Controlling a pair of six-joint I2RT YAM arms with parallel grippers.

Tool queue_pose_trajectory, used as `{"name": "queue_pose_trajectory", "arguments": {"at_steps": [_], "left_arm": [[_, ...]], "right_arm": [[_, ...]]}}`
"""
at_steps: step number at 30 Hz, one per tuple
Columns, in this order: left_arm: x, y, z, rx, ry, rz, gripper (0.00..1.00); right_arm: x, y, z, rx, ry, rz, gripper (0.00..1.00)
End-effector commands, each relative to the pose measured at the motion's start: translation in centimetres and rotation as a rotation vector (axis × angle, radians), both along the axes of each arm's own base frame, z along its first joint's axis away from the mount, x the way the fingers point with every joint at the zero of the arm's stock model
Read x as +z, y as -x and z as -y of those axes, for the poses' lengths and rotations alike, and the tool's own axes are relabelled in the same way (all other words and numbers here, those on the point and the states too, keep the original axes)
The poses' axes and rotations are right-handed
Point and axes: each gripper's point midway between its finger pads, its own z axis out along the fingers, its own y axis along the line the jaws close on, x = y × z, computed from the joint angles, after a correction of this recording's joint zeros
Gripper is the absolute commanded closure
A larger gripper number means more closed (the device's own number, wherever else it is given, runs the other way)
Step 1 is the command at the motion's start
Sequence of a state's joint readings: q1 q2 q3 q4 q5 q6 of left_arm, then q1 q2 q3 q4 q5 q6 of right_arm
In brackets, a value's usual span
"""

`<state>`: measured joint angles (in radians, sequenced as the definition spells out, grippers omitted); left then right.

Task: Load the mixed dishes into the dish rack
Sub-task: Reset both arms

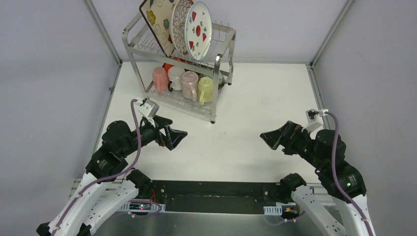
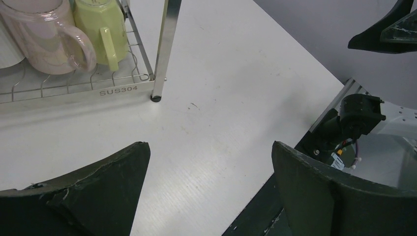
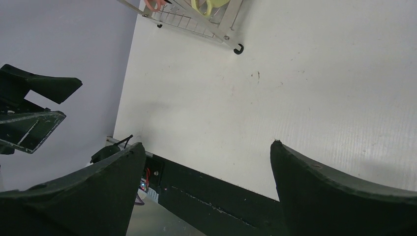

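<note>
**Both arms wait with open jaws before a loaded dish rack**

A shiny two-tier steel wire dish rack (image 1: 215, 93) is seen at the back left of the white table (image 1: 265, 98). On its upper tier, a square floral cream plate (image 1: 156, 24), a brown-rimmed petal-pattern plate (image 1: 179, 19) and a white red-marked plate (image 1: 199, 30) are stood on edge, leaning. Below, a pink mug (image 1: 160, 78), a white mug (image 1: 175, 76), a pale pink mug (image 1: 189, 84) and a yellow-green mug (image 1: 205, 89) are lined up.

The left jaws and the right jaws are spread wide and empty, and no loose dish is seen. A careless reach by the left jaws could strike the rack's front post (image 2: 164, 49), so the leaning plates might be jolted over.

The plates are shown only from above. The front rail's stamp is shown only by the left wrist view.
</note>
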<state>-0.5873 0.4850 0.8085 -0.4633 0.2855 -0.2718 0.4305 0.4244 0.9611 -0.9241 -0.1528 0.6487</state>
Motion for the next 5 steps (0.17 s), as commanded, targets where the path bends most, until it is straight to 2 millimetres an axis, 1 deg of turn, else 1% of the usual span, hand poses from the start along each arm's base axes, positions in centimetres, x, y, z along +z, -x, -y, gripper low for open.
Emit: {"name": "queue_pose_trajectory", "arguments": {"at_steps": [1,5], "left_arm": [[0.80,-0.72,-0.29,0.039,0.020,0.015,0.01],[0.79,-0.84,-0.36,0.046,0.021,0.014,0.01]], "right_arm": [[1.16,0.10,0.33,-0.021,-0.016,0.022,0.00],[1.03,0.15,0.38,-0.022,-0.014,0.017,0.00]]}}
